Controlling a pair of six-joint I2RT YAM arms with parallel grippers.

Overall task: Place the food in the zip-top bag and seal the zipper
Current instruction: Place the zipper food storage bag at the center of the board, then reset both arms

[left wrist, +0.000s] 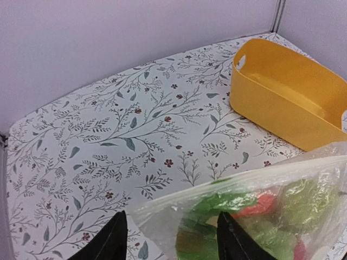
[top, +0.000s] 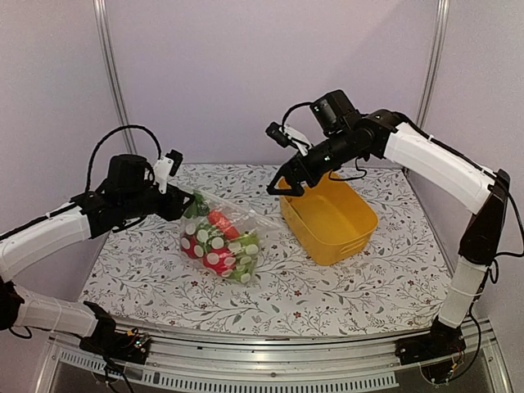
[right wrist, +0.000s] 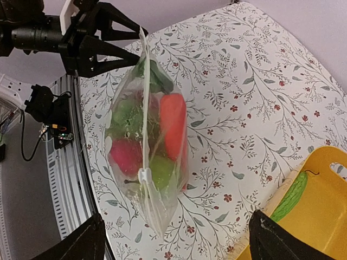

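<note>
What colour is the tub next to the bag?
The tub is yellow; the top external view shows it best.

Pale lilac walls (top: pixel 246 65) enclose a table (top: pixel 327 295) covered in leafy floral print.

The left arm (top: pixel 41 237) and right arm (top: pixel 434 160) have smooth white shells between black joints. A thin black cable (top: pixel 131 126) loops from each wrist toward twelve o'clock. The jaws are matte black and taper to points. Black bases (top: pixel 426 348) sit at six o'clock, and a small circuit board (top: pixel 135 340) lies beside the left one.
</note>
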